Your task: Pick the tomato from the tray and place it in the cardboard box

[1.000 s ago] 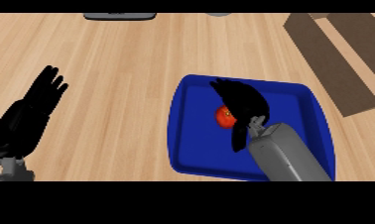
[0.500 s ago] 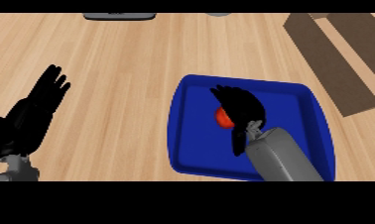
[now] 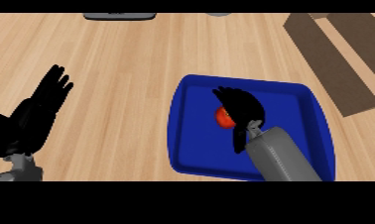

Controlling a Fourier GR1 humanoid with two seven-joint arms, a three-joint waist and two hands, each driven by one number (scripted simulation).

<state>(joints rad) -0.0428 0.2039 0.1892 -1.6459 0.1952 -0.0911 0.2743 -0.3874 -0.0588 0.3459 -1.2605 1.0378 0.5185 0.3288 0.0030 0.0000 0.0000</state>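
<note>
Over the blue tray (image 3: 192,134) on the light wooden surface (image 3: 132,59), the right hand (image 3: 243,109) reaches in from the lower edge on its grey forearm (image 3: 282,158), palm down, its fingers (image 3: 225,94) outstretched beside the red tomato (image 3: 222,117), which sits near the tray's middle and shows only at the hand's left side. At the far left, the left hand (image 3: 36,114) rests open with fingers up and slightly apart. Close beside the tray, the brown cardboard box (image 3: 333,54) lies at the upper right.
</note>
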